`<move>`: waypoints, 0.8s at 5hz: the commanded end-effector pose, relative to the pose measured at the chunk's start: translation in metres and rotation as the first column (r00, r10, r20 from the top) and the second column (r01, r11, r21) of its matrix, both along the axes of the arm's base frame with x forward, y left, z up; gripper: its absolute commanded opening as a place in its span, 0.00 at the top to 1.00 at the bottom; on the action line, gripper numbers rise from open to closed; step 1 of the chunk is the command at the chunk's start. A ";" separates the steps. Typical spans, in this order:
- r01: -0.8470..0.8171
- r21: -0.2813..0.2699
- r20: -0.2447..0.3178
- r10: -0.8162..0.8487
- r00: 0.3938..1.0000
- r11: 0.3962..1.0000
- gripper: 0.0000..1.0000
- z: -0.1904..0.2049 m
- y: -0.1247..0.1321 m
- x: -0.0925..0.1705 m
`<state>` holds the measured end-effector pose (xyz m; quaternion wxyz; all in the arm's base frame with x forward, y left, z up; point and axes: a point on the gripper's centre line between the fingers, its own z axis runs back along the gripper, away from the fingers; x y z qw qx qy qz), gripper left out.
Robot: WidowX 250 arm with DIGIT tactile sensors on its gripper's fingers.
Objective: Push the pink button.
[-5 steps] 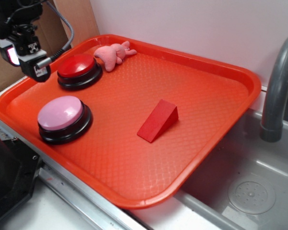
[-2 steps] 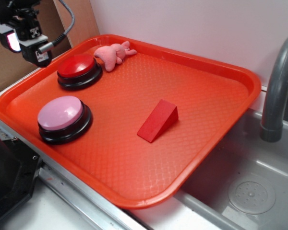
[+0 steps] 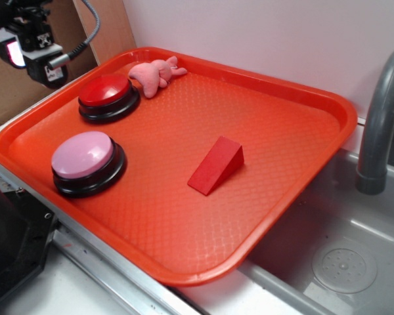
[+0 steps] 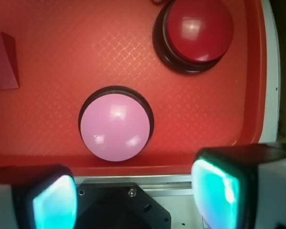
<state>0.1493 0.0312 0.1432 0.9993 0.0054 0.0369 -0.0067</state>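
Observation:
The pink button (image 3: 83,154), a glossy lilac dome on a black base, sits at the near left of the orange tray (image 3: 295,170). In the wrist view the pink button (image 4: 115,126) lies just ahead of the fingers, inside the tray's edge. My gripper (image 3: 47,71) hangs high over the tray's near left rim, above and beside the button and not touching it. Seen from the wrist, the gripper (image 4: 136,200) is open, its two fingers wide apart with nothing between them.
A red button (image 3: 105,90) stands behind the pink one, with a pink plush bunny (image 3: 156,73) beside it. A red wedge block (image 3: 217,164) lies mid-tray. A grey faucet (image 3: 381,118) and a sink (image 3: 341,262) are to the right.
The gripper has risen and drifted slightly left, away from the tray. Both buttons, the bunny and the wedge have stayed where they were.

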 end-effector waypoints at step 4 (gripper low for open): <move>0.021 0.004 0.072 -0.022 0.997 1.000 0.00 0.023 0.004 -0.008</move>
